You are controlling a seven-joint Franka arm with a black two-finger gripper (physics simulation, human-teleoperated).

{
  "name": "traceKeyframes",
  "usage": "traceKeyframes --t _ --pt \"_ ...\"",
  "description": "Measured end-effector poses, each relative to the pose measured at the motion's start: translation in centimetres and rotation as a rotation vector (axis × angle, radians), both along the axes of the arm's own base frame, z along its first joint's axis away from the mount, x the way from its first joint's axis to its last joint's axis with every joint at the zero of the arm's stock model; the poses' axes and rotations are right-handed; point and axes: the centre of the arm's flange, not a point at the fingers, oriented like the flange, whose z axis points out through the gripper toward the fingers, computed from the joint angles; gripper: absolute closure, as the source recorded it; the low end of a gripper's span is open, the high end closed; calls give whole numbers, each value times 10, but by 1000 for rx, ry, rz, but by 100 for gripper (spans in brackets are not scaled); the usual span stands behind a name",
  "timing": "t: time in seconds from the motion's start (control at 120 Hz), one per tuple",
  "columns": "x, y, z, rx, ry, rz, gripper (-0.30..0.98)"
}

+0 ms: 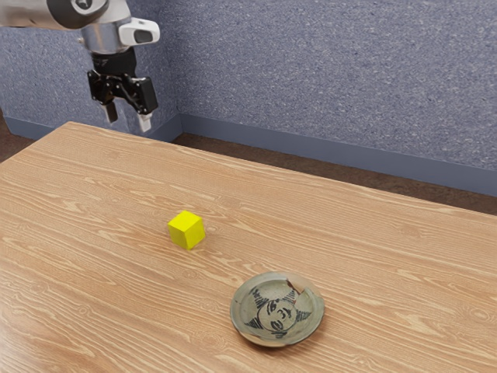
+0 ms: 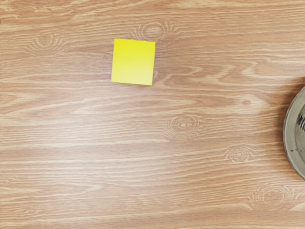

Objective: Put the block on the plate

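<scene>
Exterior view: the gripper (image 1: 128, 118) is held high, fingers pointed down and parted, with nothing gripped.
The arm (image 1: 46, 13) is extended from the exterior view's upper left, its hand kept well above the level of the wooden table (image 1: 101, 210) and seen against the speckled wall (image 1: 311, 70). The yellow block (image 1: 186, 230) is set on the bare tabletop, apart from the patterned plate (image 1: 237, 308), by which it is not touched. In the wrist view, the block's top is seen from above, and part of the plate's rim is caught.
</scene>
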Motion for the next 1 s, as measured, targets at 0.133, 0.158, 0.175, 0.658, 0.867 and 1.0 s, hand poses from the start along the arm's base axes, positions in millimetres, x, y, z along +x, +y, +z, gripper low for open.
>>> traceKeyframes --t 0.133,0.158,0.175,0.658,0.867,1.0 --pt "3 -1 1 3 -18 7 0" --pt "3 -2 1 4 -21 8 0" --pt "3 -2 1 4 -22 8 0" --pt "38 38 -109 13 85 20 0" --pt "54 49 -165 0 111 8 0" --pt "67 52 -191 -6 116 -3 0"
